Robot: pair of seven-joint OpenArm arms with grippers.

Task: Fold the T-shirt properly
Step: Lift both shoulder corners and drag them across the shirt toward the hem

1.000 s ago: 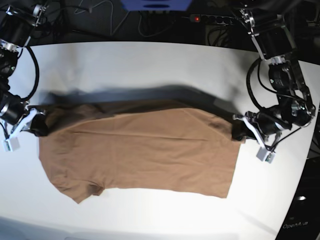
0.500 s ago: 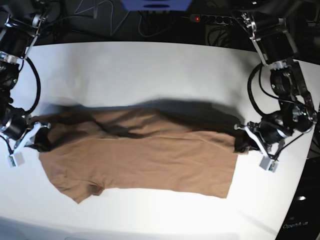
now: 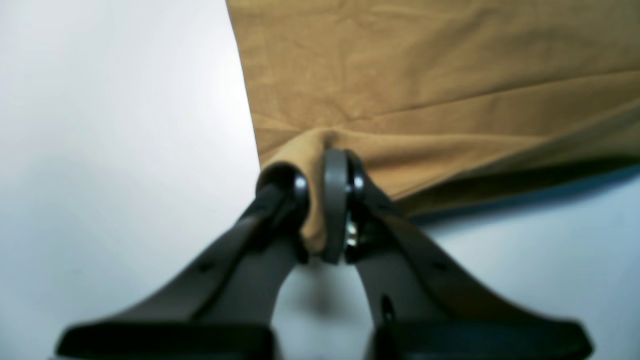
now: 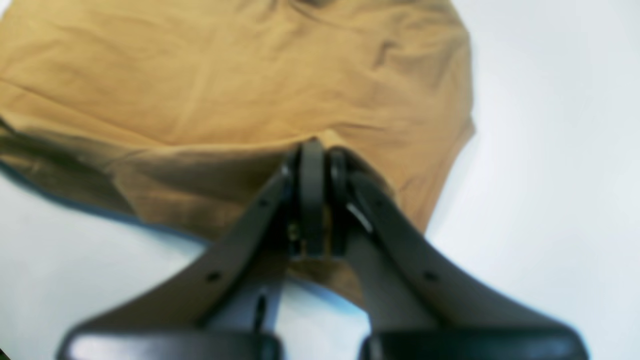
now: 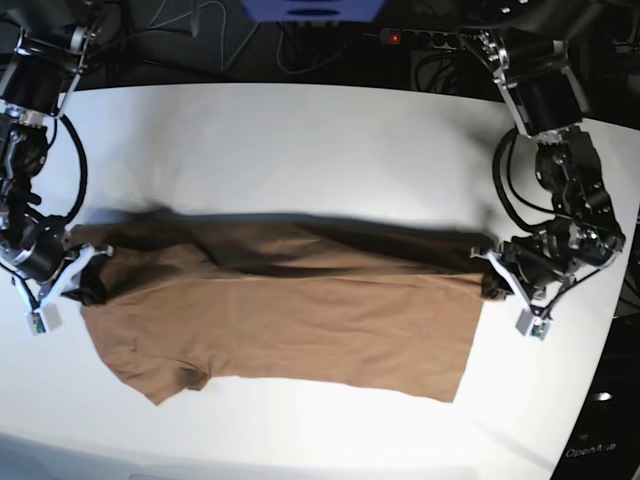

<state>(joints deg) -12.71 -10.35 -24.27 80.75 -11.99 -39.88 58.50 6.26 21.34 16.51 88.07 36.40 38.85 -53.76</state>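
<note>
The brown T-shirt point(image 5: 290, 320) lies across the white table point(image 5: 300, 150), its far long edge lifted and stretched between both grippers. At the shirt's right end in the base view, my left gripper point(image 5: 490, 278) is shut on a bunched corner of the T-shirt point(image 3: 450, 90); the left gripper point(image 3: 325, 200) pinches a fold of cloth between its fingers. At the shirt's left end, my right gripper point(image 5: 88, 275) is shut on the cloth; the right wrist view shows the right gripper point(image 4: 320, 170) clamped on the T-shirt point(image 4: 225, 85) edge. One short sleeve point(image 5: 165, 380) lies flat at the front left.
Cables and a power strip point(image 5: 425, 38) run behind the table's far edge. The table's rounded right edge point(image 5: 600, 340) lies close to the left arm. A bare white surface stretches behind the shirt and in front of it.
Both grippers have carried the shirt's far edge toward the front of the table, and the raised edge now hangs straighter and tauter between them.
</note>
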